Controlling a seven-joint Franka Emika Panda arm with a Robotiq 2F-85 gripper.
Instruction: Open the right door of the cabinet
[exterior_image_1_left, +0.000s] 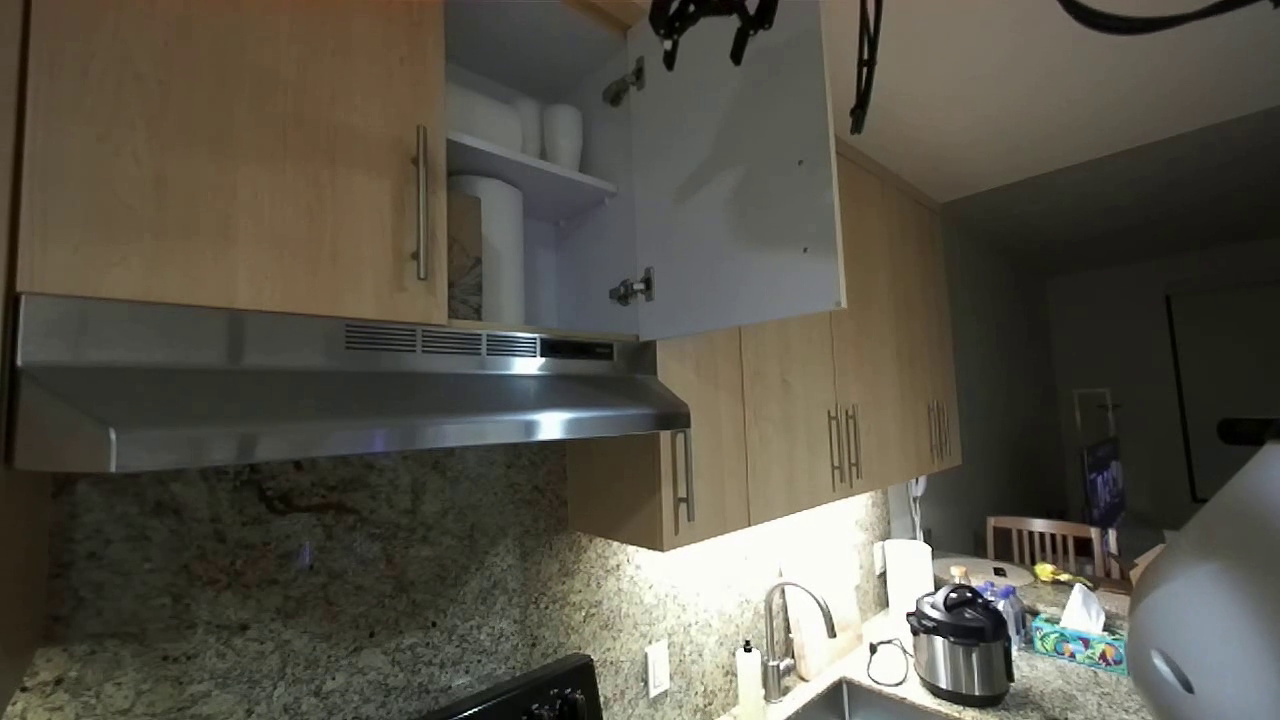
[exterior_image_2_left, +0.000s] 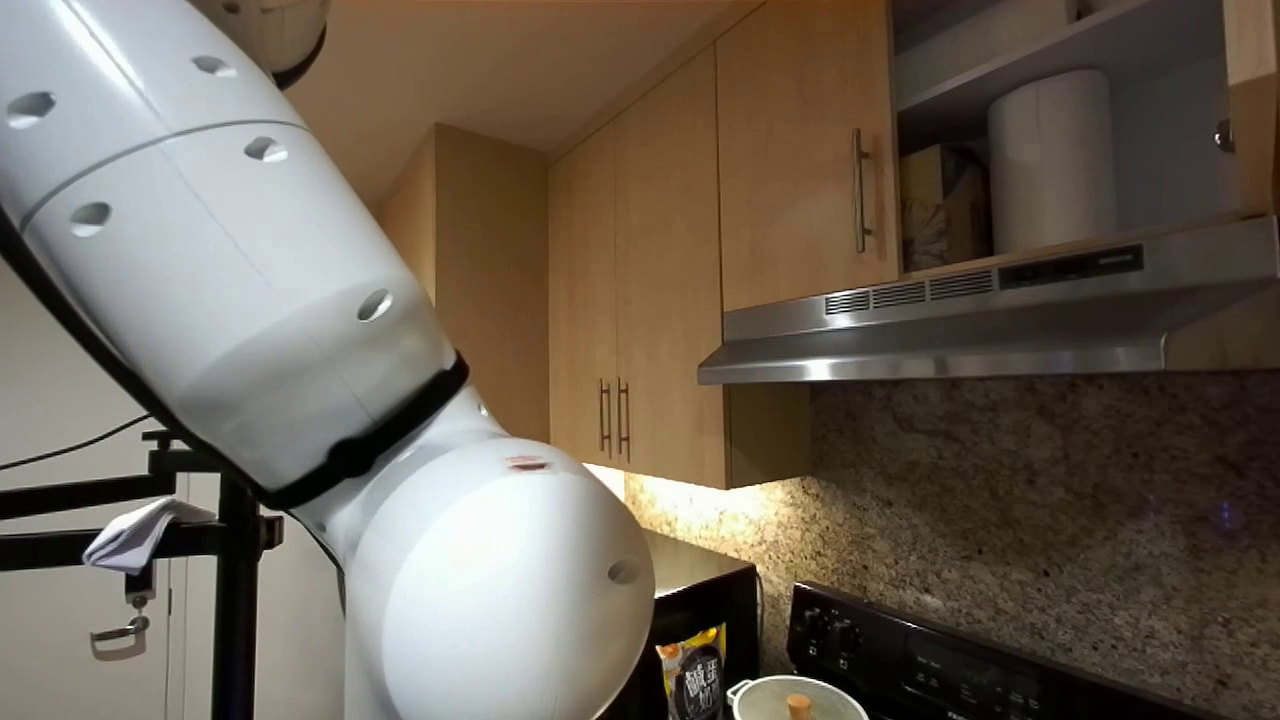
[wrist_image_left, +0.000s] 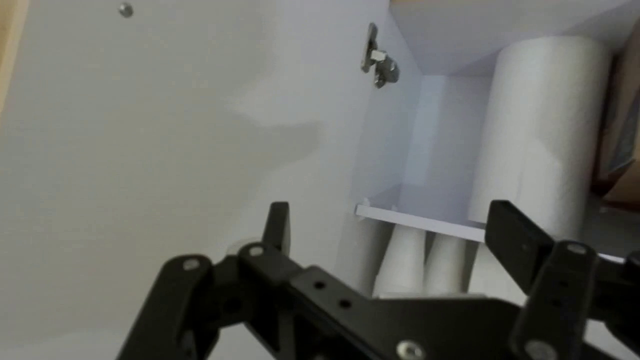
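The right door of the cabinet stands wide open, swung out to the right, with its pale inner face and two hinges showing. In an exterior view only its hinge-side part shows, at the right edge. Its bar handle is on the far face and hidden. The wrist view shows its inner face on the left and the cabinet's inside wall beyond. My gripper is at the top of the picture, in front of the open door. In the wrist view my gripper has its fingers wide apart with nothing between them.
The twin door is shut. White paper rolls and white vessels stand on the shelves. A steel range hood juts out below. Taller cabinets stand beside it. A stove and a lidded pot are lower down.
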